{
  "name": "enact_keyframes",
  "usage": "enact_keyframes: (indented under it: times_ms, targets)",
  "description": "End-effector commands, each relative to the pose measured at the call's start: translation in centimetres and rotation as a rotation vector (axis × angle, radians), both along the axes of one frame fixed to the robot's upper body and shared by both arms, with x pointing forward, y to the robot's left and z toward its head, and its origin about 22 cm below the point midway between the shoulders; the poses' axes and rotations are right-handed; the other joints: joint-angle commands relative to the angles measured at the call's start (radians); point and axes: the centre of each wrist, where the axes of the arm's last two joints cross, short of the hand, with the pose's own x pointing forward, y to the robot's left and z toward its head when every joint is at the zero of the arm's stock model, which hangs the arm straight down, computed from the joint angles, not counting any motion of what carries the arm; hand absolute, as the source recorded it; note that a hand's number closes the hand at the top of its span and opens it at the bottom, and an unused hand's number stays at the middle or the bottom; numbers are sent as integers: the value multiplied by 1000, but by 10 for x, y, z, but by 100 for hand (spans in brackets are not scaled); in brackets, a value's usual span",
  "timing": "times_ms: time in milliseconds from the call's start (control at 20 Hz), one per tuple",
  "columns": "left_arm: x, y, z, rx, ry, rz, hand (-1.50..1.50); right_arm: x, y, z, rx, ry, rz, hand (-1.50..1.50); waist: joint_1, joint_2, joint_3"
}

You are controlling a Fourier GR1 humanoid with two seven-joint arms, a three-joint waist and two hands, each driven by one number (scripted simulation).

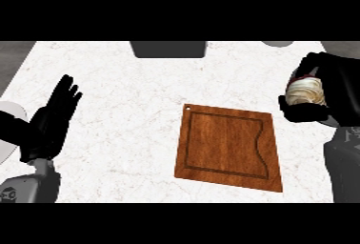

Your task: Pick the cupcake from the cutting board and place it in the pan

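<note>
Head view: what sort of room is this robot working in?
Most likely a kitchen. A pale marbled counter carries a wooden cutting board, and the right hand is curled round a frosted cupcake. The left hand rests open at the left.

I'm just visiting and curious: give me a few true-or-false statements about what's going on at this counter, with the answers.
1. The right hand is curled round the cupcake. True.
2. The cupcake sits on the cutting board. False: the board is bare; the cupcake is held up to its right.
3. The left hand holds a spoon. False: it is open and holds nothing.
4. The cutting board lies on the white counter. True.
</note>
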Motion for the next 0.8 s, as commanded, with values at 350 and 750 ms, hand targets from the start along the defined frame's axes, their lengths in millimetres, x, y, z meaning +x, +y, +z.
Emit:
enact_keyframes:
  times_ms: [350, 750]
  targets:
    - [-3, 4, 10, -8, -11, -11, 0, 30, -135, -13, 112, -81, -131, 150, 13, 4, 2]
    - [1, -9, -9, 4, -23, -25, 0, 43, -211, -66, 153, -93, -155, 150, 27, 12, 3]
